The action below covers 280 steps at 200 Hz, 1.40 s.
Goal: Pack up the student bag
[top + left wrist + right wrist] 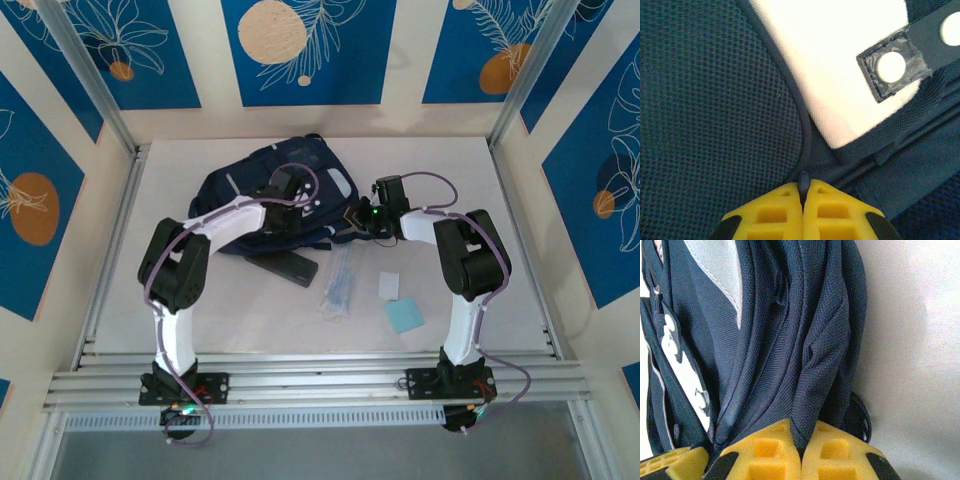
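Clamps the left tool (803,192) tight onto dark piping of the student bag (250,185), far-centre on the counter (500,260), and pinches, seemingly, a fold of its navy fabric in the closed right tool (801,450).

Left arm (165,320): the upper link rises from the base toward 12 o'clock, and the elbow is bent. The forearm extends toward 2 o'clock. The left gripper (803,194) has its yellow fingers (772,216) pressed together, with a dark cord of the student bag (715,100) pinched at the tips.

Right arm (460,320): the upper link rises toward 12 o'clock, and the forearm extends from the elbow toward 10 o'clock. The right gripper (802,452) is clamped, with a fold of bag fabric held between the fingers (837,455).

In the top view the two grippers are near each other.
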### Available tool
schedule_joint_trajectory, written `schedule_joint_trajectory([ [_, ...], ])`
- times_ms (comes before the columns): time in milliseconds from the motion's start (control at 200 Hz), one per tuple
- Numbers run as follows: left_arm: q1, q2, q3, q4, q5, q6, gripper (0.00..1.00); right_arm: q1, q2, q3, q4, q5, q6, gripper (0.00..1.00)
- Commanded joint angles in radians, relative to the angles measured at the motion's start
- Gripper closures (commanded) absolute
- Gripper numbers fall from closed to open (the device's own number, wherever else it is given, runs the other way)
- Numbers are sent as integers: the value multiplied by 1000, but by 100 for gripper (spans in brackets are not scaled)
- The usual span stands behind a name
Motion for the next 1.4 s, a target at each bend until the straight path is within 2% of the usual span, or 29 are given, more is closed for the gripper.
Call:
schedule_joint_trajectory([
  [0,10,-115,-103,58,-69,-53,100,-10,-26,-12,-64,47,7,100],
  [85,12,-194,-185,97,-110,-97,100,-16,-28,-26,-68,71,28,100],
  [270,25,-333,-358,163,-272,-220,100,-26,-37,-42,-86,110,60,100],
  [500,77,-437,-511,273,-436,-320,100,-44,-37,-45,-93,117,69,100],
  [635,128,-486,-534,350,-369,-269,100,-70,-45,-35,-95,108,53,100],
  [715,129,-499,-496,379,-250,-202,100,-82,-56,-29,-76,70,32,100],
  [785,122,-496,-439,371,-113,-184,100,-84,-76,-11,-78,5,12,100],
  [845,101,-491,-383,350,-39,-177,100,-78,-109,-1,-89,-42,-9,100],
  [905,65,-489,-338,336,-12,-167,100,-67,-151,11,-132,-70,-30,87],
  [1000,21,-480,-290,344,6,-164,100,-56,-210,37,-220,-126,-61,58],
  [1150,-23,-456,-263,402,9,-170,100,-27,-291,36,-309,-203,-55,30],
  [1225,-39,-442,-250,424,2,-164,100,-11,-328,16,-320,-227,-32,24],
  [1395,-69,-412,-209,443,-5,-136,100,45,-371,-50,-220,-289,103,22],
])
